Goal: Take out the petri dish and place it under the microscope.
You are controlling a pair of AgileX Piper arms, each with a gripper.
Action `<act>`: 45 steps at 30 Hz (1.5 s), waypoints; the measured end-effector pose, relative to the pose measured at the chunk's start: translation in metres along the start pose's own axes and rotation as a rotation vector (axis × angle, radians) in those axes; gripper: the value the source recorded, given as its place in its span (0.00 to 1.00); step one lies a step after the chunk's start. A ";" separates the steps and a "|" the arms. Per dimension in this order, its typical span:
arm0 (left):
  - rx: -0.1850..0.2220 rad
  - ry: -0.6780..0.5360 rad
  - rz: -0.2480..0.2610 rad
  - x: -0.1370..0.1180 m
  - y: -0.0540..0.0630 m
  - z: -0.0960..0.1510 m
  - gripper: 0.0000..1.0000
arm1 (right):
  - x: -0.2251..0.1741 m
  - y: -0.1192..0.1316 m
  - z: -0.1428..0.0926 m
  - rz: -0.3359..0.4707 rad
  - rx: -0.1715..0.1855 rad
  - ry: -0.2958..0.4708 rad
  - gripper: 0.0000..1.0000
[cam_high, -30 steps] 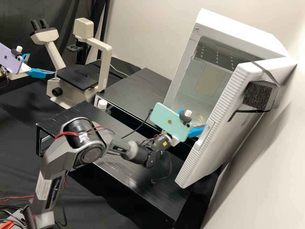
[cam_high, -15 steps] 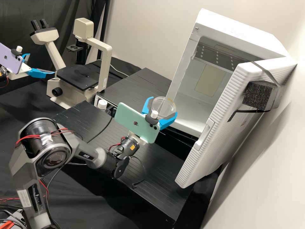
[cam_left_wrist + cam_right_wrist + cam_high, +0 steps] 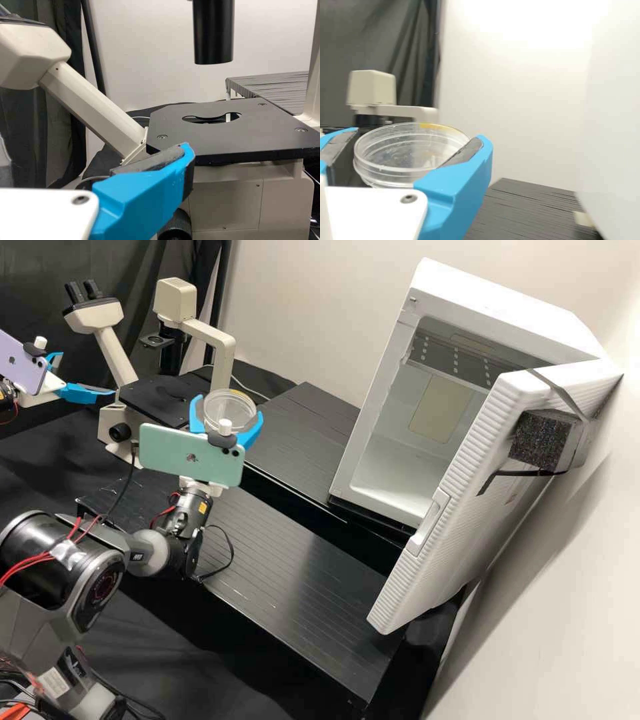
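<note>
1. Petri dish is sitting clamped in the right gripper, midair near the microscope.
2. Teal phone is kinda hiding that gripper's back end and some microscope base.
3. Right arm is bending at near left, wrist pointing far.
4. Left gripper is hanging at far left, fingers spread, its arm getting cut off.

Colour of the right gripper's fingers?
Bright blue fingers, with dark grey pads; shows best in the right wrist view.
</note>
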 end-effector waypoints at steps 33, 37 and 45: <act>0.000 0.000 0.000 0.000 0.000 0.000 1.00 | 0.151 -0.134 -0.021 -0.252 0.011 -0.152 0.00; 0.000 0.000 0.000 0.000 0.000 0.000 1.00 | 0.167 -0.141 -0.021 -0.265 0.007 -0.164 0.00; 0.000 0.000 0.000 0.000 0.000 0.000 1.00 | 0.190 -0.169 -0.023 -0.338 -0.062 -0.177 0.00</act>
